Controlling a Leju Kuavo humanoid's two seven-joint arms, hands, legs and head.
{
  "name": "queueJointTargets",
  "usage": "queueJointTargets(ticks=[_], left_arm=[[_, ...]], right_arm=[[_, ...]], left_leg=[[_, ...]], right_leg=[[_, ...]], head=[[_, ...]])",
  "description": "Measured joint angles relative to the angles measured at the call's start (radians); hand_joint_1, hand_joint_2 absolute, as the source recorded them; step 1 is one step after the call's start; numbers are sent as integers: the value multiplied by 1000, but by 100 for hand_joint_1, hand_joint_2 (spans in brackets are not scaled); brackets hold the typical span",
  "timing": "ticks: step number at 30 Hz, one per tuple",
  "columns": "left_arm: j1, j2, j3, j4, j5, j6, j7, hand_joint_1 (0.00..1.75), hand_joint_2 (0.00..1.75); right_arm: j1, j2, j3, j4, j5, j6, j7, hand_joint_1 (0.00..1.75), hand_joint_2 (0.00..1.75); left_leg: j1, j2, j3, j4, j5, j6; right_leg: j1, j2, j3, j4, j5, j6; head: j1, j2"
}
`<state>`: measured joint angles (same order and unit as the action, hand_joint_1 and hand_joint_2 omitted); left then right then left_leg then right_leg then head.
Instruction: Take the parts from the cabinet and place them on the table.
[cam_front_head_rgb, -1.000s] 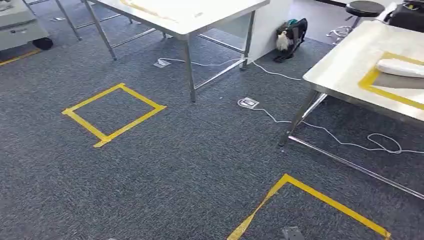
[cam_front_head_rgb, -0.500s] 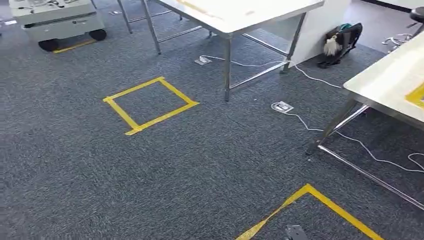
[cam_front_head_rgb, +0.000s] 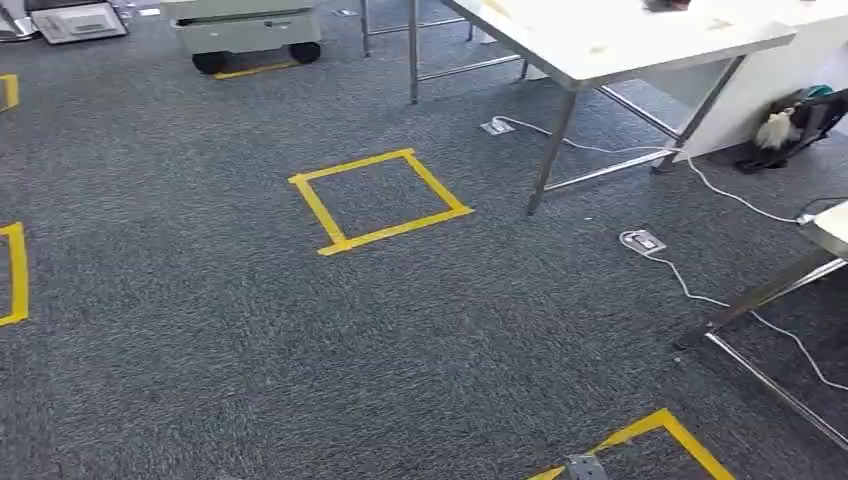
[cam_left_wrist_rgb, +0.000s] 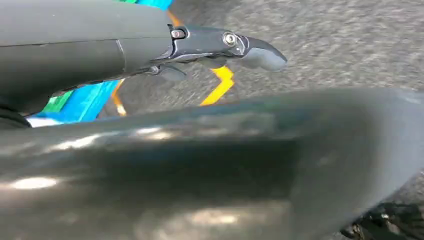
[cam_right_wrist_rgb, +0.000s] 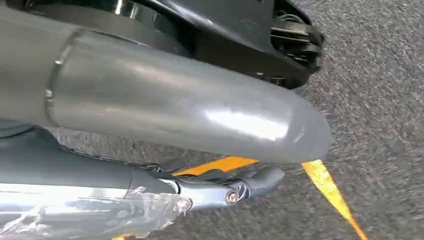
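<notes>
Both hands hang low over the grey carpet (cam_front_head_rgb: 200, 340); the left hand (cam_left_wrist_rgb: 220, 47) has its fingers stretched out with nothing in them, and the right hand (cam_right_wrist_rgb: 225, 187) likewise, holding nothing. A white table (cam_front_head_rgb: 600, 40) stands at the far edge; a yellow tape square (cam_front_head_rgb: 378, 200) lies near its leg; a wheeled cart (cam_front_head_rgb: 245, 30) is further back.

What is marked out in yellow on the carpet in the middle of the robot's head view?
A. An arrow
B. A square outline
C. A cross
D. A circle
B: the yellow tape forms a closed four-sided outline on the grey carpet, left of the white table with metal legs.
</notes>
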<state>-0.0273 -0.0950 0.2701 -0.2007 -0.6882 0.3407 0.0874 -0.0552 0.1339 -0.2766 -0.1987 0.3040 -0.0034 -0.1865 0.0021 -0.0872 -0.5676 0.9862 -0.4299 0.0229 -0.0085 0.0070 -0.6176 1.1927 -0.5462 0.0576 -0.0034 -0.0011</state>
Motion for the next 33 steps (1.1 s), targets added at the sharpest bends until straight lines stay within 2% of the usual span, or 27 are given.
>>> queueJointTargets(ticks=[1, 2, 3, 6, 7, 8, 9, 11, 12, 13, 14, 15, 16, 17, 18, 19, 22, 23, 24, 25, 26, 27, 28, 29, 31, 32, 33], left_arm=[[0, 0, 0, 0, 0, 0, 0, 0, 0], [-1, 0, 0, 0, -1, 0, 0, 0, 0], [-2, -1, 0, 0, -2, 0, 0, 0, 0], [4, -1, 0, 0, -4, -1, 0, 0, 0], [5, 1, 0, 1, -6, -1, 0, 0, 0], [6, 1, 0, 1, -7, -1, 0, 0, 0], [5, 0, 0, 1, -8, -1, 1, 0, 0], [-2, 0, 0, 1, -11, -1, 1, 0, 0], [-2, -1, 0, 1, -11, -1, 1, 0, 0], [-1, 0, 0, 1, -11, -1, 1, 0, 0], [1, 0, 0, 1, -11, -1, 1, 0, 0], [3, 0, 0, 1, -11, -1, 1, 0, 0], [3, 1, 0, 1, -11, -1, 1, 0, 0], [1, 1, 0, 1, -11, -1, 1, 0, 0], [-4, -1, 0, 1, -11, -1, 1, 0, 0], [-7, -1, 0, 1, -11, -1, 1, 0, 0], [0, 0, 0, 2, -11, -1, 2, 0, 0], [1, 0, 0, 2, -11, -1, 4, 0, 0], [0, 2, 0, 2, -11, 1, 9, 0, 0], [-2, 2, 0, 2, -11, 1, 9, 0, 0], [-6, 1, 0, 2, -11, 1, 10, 0, 0], [-6, 0, 0, 2, -11, 1, 10, 0, 0], [-5, 0, 0, 2, -11, 1, 10, 0, 0], [-4, -1, 0, 2, -11, 1, 11, 0, 0], [-3, 0, 0, 2, -11, 1, 11, 0, 0], [-4, 0, 0, 2, -11, 1, 11, 0, 0], [-5, -1, 0, 2, -11, 1, 11, 0, 0]], right_arm=[[-1, 0, 0, 0, 0, 0, 0, 0, 0], [-1, 0, 0, 0, 0, 0, 0, 0, 0], [-3, 0, 0, 0, 0, 3, 0, 0, 0], [-7, 0, 0, 0, 0, 5, 0, 0, 0], [-8, 0, 0, 0, 0, 6, -1, 0, 0], [-9, 0, 0, 0, 0, 6, -1, 0, 0], [-8, 0, 0, 0, 0, 7, -2, 0, 0], [-1, 0, 0, 0, 1, 6, -1, 0, 0], [1, 0, 0, 0, 1, 6, -1, 0, 0], [2, 0, 0, 0, 1, 6, -1, 0, 0], [1, 0, 0, 0, 1, 6, -1, 0, 0], [0, 0, 0, 0, 1, 6, -1, 0, 0], [0, 0, 0, 0, 1, 6, -1, 0, 0], [0, 0, 0, 0, 1, 7, -1, 0, 0], [2, 0, 0, 0, 1, 6, -1, 0, 0], [1, -1, 0, 0, 1, 6, -1, 0, 0], [-8, 0, 0, 0, 2, 6, -1, 0, 0], [-10, 0, 0, 0, 2, 7, -1, 0, 0], [-10, 0, 0, 0, 2, 7, -1, 0, 0], [-7, 0, 0, 0, 2, 7, -1, 0, 0], [-5, 0, 0, 0, 2, 7, 0, 0, 0], [0, 0, 0, 0, 2, 8, 1, 0, 0], [3, 0, 0, 1, 2, 8, 1, 0, 0], [5, 0, 0, 1, 2, 8, 1, 0, 0], [3, 0, 0, 1, 2, 8, 1, 0, 0], [3, 0, 0, 1, 2, 8, 1, 0, 0], [2, 0, 0, 1, 2, 8, 1, 0, 0]], left_leg=[[0, -14, 2, 0, 0, -1], [2, -27, 2, 0, 1, -4], [-3, -40, -2, 5, 0, -13], [9, -66, -12, -6, 10, -35], [9, -71, -14, -3, 11, -40], [5, -11, -21, 14, -3, -38], [2, 39, -49, 69, -44, -42], [5, 70, -127, 229, -124, -50], [6, 73, -161, 299, -147, -54], [7, 74, -171, 318, -143, -56], [9, 76, -155, 289, -115, -58], [10, 82, -117, 217, -73, -59], [10, 99, -66, 126, -33, -59], [10, 148, -14, 39, -6, -61], [4, 179, 5, -3, -12, -63], [6, 156, 3, 1, -9, -44], [0, 120, 3, -1, -11, -22], [6, 111, 4, -3, -8, -16], [7, 100, 4, -3, -7, -9], [6, 89, 2, -3, -6, -4], [5, 73, 1, -3, -6, -2], [3, 57, 1, -3, -6, -1], [2, 40, 1, -2, -6, -1], [2, 24, 2, -2, -6, -1], [2, -9, 6, -2, -6, -2], [3, -24, 8, -2, -6, -4], [0, -35, 5, 0, -5, -10]], right_leg=[[-2, 22, 42, -96, 49, -4], [-4, 69, 78, -176, 71, -7], [-3, 86, 83, -192, 62, -8], [7, 56, 90, -188, 66, -22], [1, 39, 92, -200, 76, -32], [0, 26, 94, -205, 80, -39], [1, 14, 94, -207, 81, -43], [3, -20, 93, -207, 79, -46], [4, -38, 92, -207, 78, -46], [4, -53, 92, -207, 77, -47], [3, -68, 93, -207, 75, -46], [2, -81, 95, -207, 74, -43], [0, -93, 98, -206, 71, -39], [1, -104, 103, -205, 67, -33], [11, -115, 92, -198, 57, -23], [11, -123, 98, -200, 52, -19], [6, -155, 125, -207, 48, -3], [0, -111, 117, -195, 37, 5], [-1, -55, 98, -149, 3, 6], [-1, -27, 59, -66, -42, 7], [-1, -14, 13, 32, -82, 8], [0, -10, -25, 105, -106, 6], [0, -9, -50, 139, -106, 3], [1, -8, -48, 119, -79, 0], [0, 8, 20, -48, 24, -8], [-2, 43, 64, -145, 70, -11], [-4, 88, 81, -183, 57, -12]], head=[[0, 0], [0, 0], [-1, 0], [0, 0], [-1, 0], [-1, 0], [-9, 0], [-8, 0], [-8, 0], [-9, 0], [-9, 0], [-9, 0], [-9, 0], [-9, 0], [-13, 0], [-4, 0], [-3, 0], [-1, 0], [4, 0], [4, 0], [4, 0], [6, 0], [6, 0], [5, 0], [5, 0], [6, 0], [5, 0]])
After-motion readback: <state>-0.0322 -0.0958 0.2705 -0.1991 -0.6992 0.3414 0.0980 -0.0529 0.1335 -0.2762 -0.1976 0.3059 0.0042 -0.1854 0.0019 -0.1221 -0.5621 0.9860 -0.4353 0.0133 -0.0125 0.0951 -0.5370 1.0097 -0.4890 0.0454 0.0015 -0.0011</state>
